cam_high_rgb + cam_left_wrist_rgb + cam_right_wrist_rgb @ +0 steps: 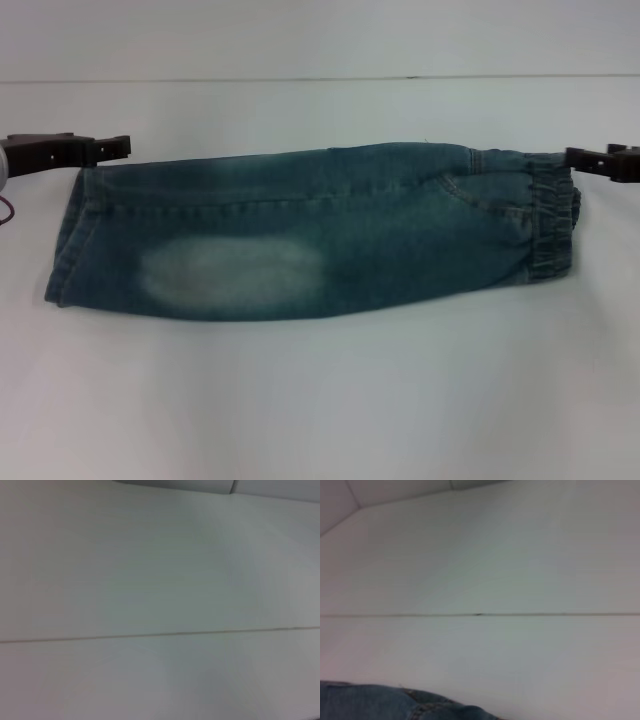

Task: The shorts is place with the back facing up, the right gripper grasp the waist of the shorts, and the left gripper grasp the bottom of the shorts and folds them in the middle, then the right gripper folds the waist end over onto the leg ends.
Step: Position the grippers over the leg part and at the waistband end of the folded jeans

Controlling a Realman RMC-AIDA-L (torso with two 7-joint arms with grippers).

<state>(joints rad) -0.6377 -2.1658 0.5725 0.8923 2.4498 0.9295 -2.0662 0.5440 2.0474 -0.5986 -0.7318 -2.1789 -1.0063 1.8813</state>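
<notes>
Nearest the head camera: bare white counter (320, 410), then the shorts (330, 235) stretched across it as a long narrow band, already doubled lengthwise, one front pocket facing up near the right end. Pale faded patch on the denim left of centre. Leg hems, the bottom of the shorts (72, 240), at the left end; gathered elastic band, the waist of the shorts (552, 225), at the right end.

Left gripper (110, 150) reaching in from the left edge, tips at the far corner of the hem end, seemingly touching the cloth there; whether spread or pressed together, cannot tell. Silver wrist just visible at the frame edge.

Right gripper (585, 158) coming in from the right edge, tips at the far corner of the waistband, close to or touching the gathers; pinching or not, cannot tell.

Thin dark seam line running across the counter behind the shorts, more white counter beyond it.

Left wrist view: only white counter (160, 680) and that seam line. Right wrist view: same white surface and seam, plus a strip of blue denim, the shorts (380, 704), along one edge.
</notes>
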